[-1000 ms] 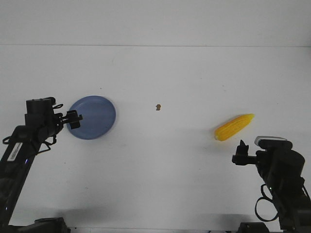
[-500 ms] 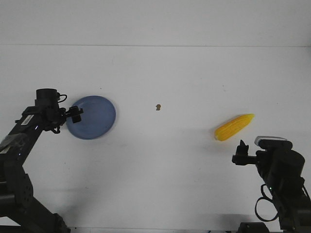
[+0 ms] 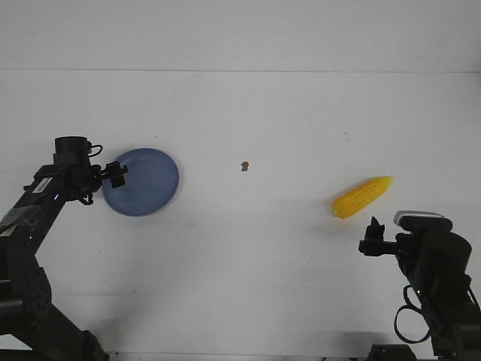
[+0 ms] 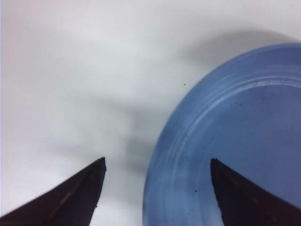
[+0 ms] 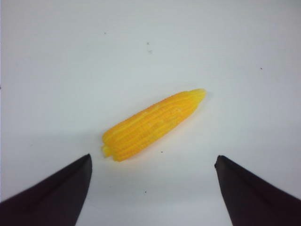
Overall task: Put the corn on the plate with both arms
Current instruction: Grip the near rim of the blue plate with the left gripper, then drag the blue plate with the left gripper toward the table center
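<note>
The blue plate [image 3: 143,181] lies on the white table at the left; in the left wrist view the plate [image 4: 235,141] fills one side. My left gripper [image 3: 115,174] hangs open over the plate's left rim, one finger over the plate, the other over bare table; in its own view the left gripper [image 4: 157,162] straddles the rim. The yellow corn [image 3: 362,197] lies on the table at the right, tip pointing up-right. My right gripper [image 3: 373,235] is open, just short of the corn's blunt end; the corn [image 5: 153,124] lies ahead of the right gripper [image 5: 153,160], untouched.
A small brown speck [image 3: 245,166] sits on the table between plate and corn. The table's far edge meets a white wall [image 3: 240,34] at the back.
The left arm came down and swung so its gripper now points across the plate's left rim. The plate, corn and right arm have stayed put.
</note>
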You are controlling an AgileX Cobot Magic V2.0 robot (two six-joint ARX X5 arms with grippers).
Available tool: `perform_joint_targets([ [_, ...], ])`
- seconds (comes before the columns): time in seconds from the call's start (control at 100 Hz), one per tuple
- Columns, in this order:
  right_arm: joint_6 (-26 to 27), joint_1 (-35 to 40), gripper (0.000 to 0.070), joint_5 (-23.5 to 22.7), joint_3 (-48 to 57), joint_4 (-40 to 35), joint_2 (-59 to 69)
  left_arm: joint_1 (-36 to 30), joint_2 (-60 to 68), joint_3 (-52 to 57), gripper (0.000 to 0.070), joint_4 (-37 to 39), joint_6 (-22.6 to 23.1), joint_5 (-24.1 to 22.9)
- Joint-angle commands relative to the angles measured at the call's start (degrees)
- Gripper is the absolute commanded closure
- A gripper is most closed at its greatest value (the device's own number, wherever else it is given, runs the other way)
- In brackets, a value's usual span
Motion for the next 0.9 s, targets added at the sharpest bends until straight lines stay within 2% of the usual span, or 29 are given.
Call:
perform_joint_targets([
  [0.0, 0.17, 0.04, 0.0147, -0.04, 0.68, 0.57, 0.13, 0.2, 1.95, 1.07, 0.0236, 0.04, -0.31, -0.09],
  [0.27, 0.17, 0.04, 0.0146, -0.04, 0.68, 0.57, 0.11, 0.2, 4.42, 1.07, 0.0237, -0.04, -0.31, 0.44],
  [0.33, 0.17, 0.04, 0.0146, -0.02, 0.68, 0.57, 0.11, 0.2, 4.44, 1.07, 0.0256, -0.04, -0.31, 0.52],
  [0.37, 0.17, 0.04, 0.0146, -0.02, 0.68, 0.55, 0.11, 0.2, 4.44, 1.07, 0.0326, -0.09, -0.28, 0.52],
  [0.47, 0.17, 0.04, 0.0146, -0.04, 0.68, 0.55, 0.11, 0.2, 4.44, 1.07, 0.0617, -0.13, -0.26, 1.64],
  [0.52, 0.17, 0.04, 0.0146, -0.04, 0.68, 0.55, 0.11, 0.2, 4.44, 1.07, 0.0673, 0.02, -0.24, 2.51],
  [0.71, 0.17, 0.04, 0.0146, -0.04, 0.68, 0.57, 0.11, 0.35, 4.22, 1.07, 0.0692, 0.07, -0.26, 4.39],
  [0.89, 0.17, 0.04, 0.0146, -0.02, 0.68, 0.55, 0.11, 0.48, 1.31, 1.07, 0.0692, -0.15, -0.31, 12.22],
])
